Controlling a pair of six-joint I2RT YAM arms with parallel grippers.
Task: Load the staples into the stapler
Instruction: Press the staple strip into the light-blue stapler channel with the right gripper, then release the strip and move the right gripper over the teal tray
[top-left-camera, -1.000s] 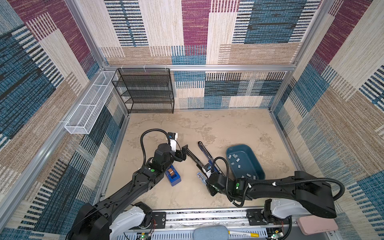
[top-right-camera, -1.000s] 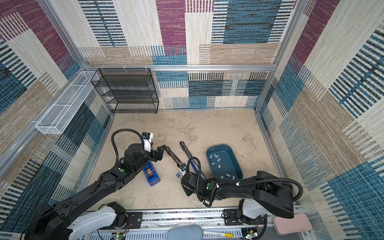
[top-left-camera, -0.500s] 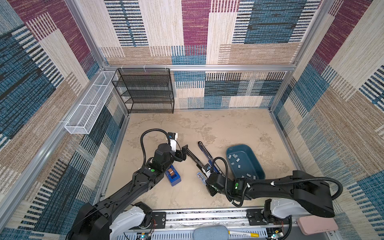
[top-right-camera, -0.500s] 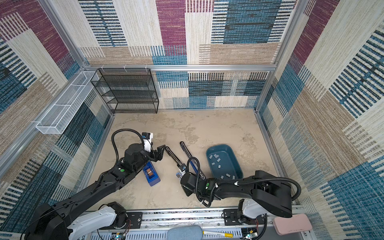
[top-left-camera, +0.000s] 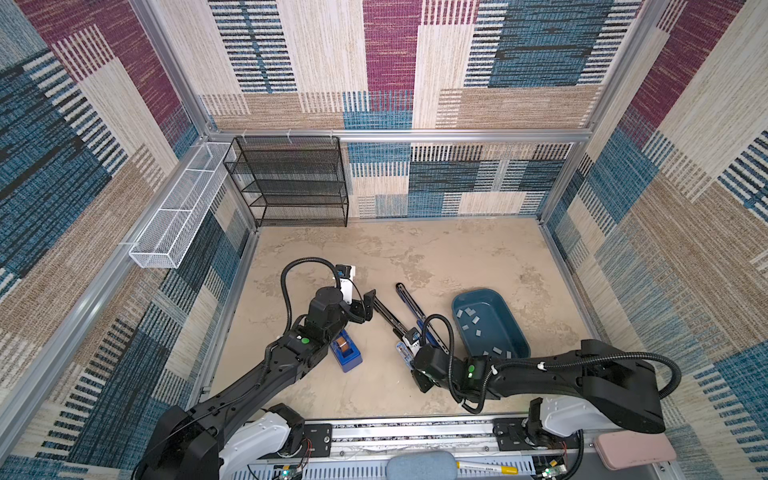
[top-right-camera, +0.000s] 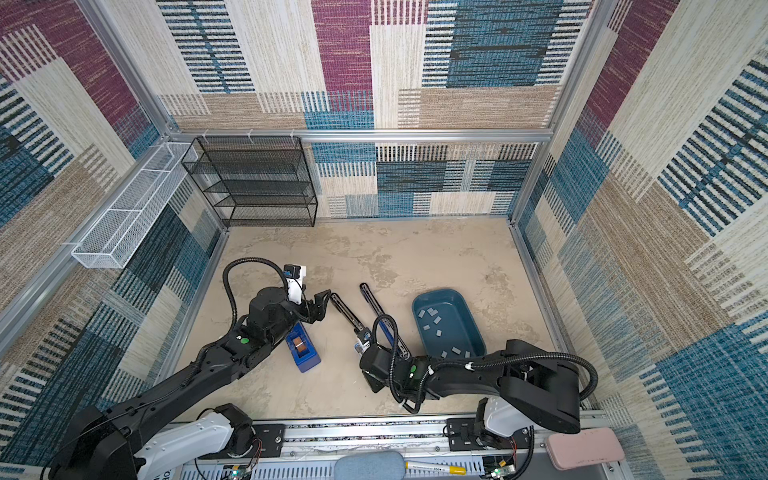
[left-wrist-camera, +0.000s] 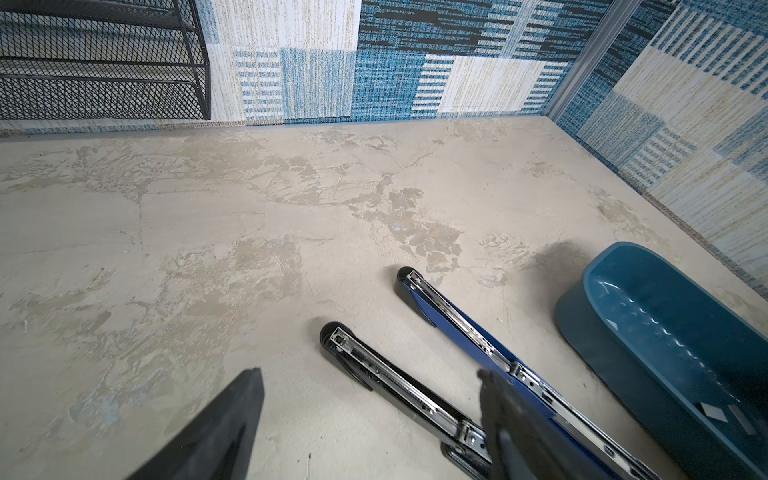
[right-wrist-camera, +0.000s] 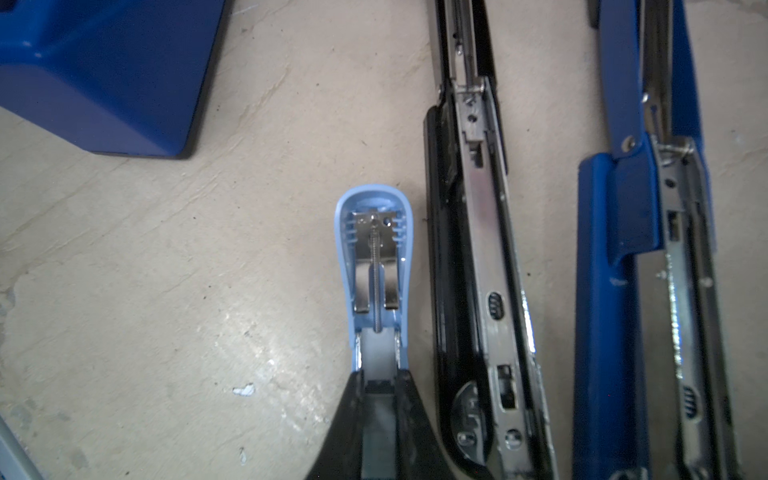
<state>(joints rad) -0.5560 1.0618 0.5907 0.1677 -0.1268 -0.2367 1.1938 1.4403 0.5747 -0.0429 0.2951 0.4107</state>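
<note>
The other staples (top-left-camera: 475, 319) lie scattered in the teal tray (top-left-camera: 500, 328), to the right of the flat-opened blue stapler (top-left-camera: 409, 301) and black stapler (top-left-camera: 386, 313), and apart from both grippers. The right gripper (right-wrist-camera: 380, 376) holds a strip of staples at a small light-blue stapler (right-wrist-camera: 374, 257), which lies opened on the table just beside the black stapler's near end. The left gripper (top-left-camera: 365, 309) has its fingers spread wide high above the table. A blue tape dispenser (top-left-camera: 345, 351) sits beside its arm.
</note>
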